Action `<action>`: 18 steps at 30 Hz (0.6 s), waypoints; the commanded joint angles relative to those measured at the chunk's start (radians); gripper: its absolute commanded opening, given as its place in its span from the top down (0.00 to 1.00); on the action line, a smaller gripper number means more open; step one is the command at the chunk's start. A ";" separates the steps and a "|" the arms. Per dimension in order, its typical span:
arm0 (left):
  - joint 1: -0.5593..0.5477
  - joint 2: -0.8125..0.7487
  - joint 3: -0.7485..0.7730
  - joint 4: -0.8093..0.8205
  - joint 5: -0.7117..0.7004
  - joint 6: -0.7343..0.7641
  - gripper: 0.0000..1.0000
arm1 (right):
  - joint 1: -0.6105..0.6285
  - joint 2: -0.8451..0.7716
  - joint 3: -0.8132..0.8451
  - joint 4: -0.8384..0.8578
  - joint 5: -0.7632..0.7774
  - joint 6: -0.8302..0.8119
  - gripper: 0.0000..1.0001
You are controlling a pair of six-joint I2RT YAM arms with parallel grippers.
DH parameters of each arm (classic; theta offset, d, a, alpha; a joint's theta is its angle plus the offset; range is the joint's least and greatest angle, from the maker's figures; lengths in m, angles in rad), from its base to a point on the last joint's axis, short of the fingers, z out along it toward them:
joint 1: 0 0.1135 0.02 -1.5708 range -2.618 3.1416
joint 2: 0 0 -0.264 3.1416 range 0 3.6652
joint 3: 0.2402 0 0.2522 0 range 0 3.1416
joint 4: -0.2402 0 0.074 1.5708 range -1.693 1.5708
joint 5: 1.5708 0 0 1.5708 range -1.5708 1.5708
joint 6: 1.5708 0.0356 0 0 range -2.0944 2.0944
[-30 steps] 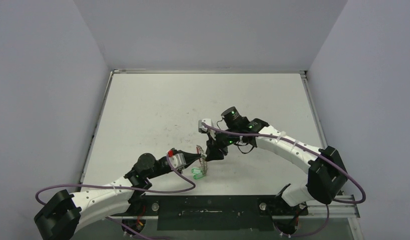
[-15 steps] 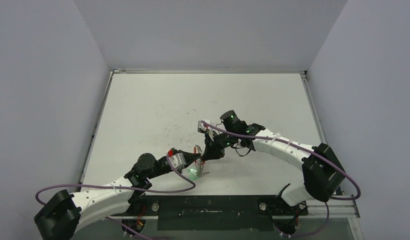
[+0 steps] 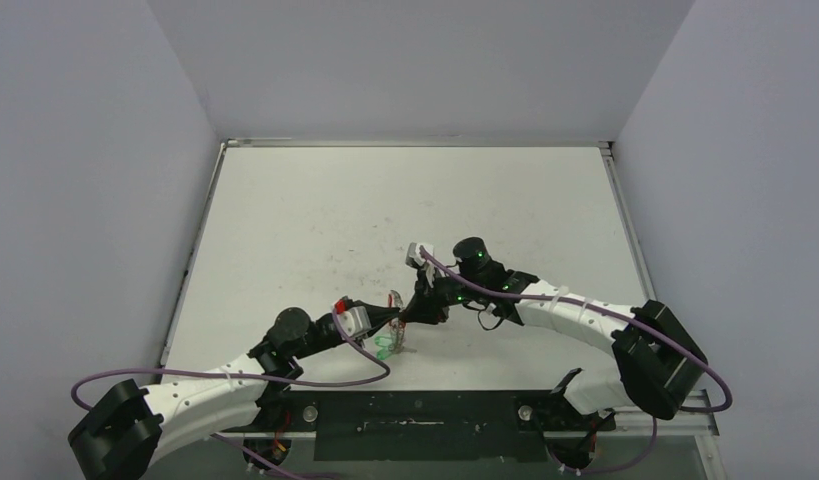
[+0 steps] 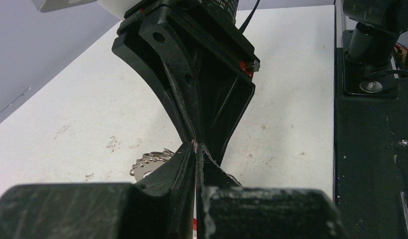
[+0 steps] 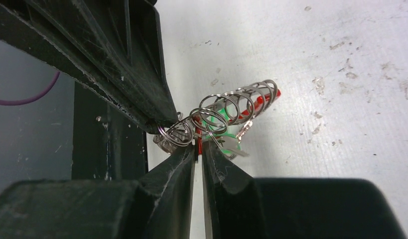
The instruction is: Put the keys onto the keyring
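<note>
Since the right tool has just narrowed onto the red arc of the keyring, both tools pinch it over the desk, the left tool fully shut, so threading the keys looks ready.

table: white, scuffed and stained | walls: pale grey, on three sides

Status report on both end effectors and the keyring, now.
Left end effector shut on keyring. Right end effector shut on its red arc. Green key tag just behind the loops, threading unclear. Nothing blocking.
</note>
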 commanded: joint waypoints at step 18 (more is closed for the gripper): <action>-0.004 -0.042 -0.007 0.111 -0.019 -0.025 1.00 | 0.011 -0.074 -0.173 0.585 0.055 0.295 0.94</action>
